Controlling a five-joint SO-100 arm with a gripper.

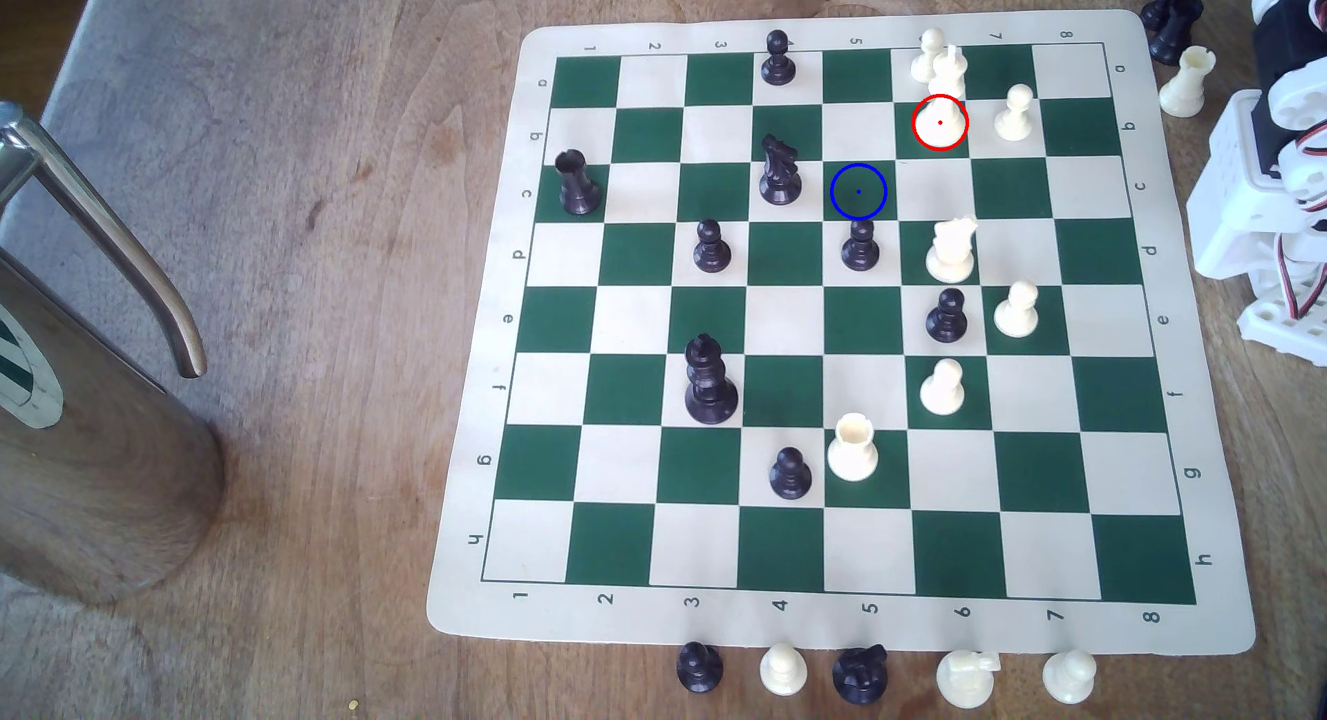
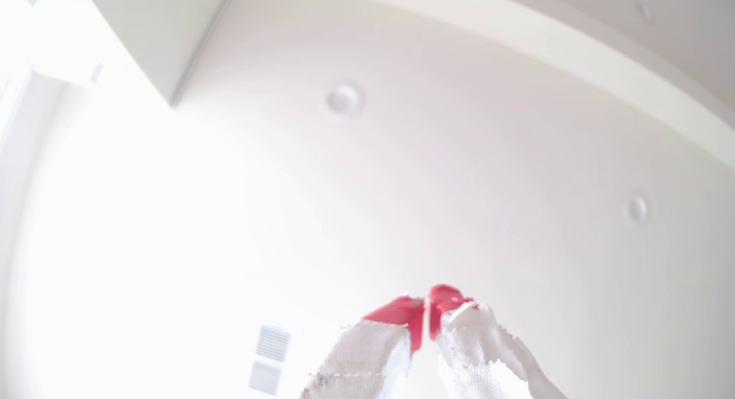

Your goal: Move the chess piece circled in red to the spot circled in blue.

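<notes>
Fingers (image 2: 427,303) pressed together, empty, facing pale ceiling (image 2: 437,144); board (image 1: 833,634) on wooden table (image 1: 323,225).

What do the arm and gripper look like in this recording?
The arm is built from white plastic segments with black servo blocks and thin red, black and white cables. The gripper has red fingertips, and its fingers are wrapped in frayed, slightly soiled white cloth tape.

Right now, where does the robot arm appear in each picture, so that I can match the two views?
Exterior view: the arm stands folded at the exterior view's right edge, beside the chess mat.
Wrist view: its gripper, red-tipped and wrapped in white cloth, is shut and points at a white ceiling.
Shared landmark: the arm's own white body; the wrist camera faces away from the mat.
</notes>
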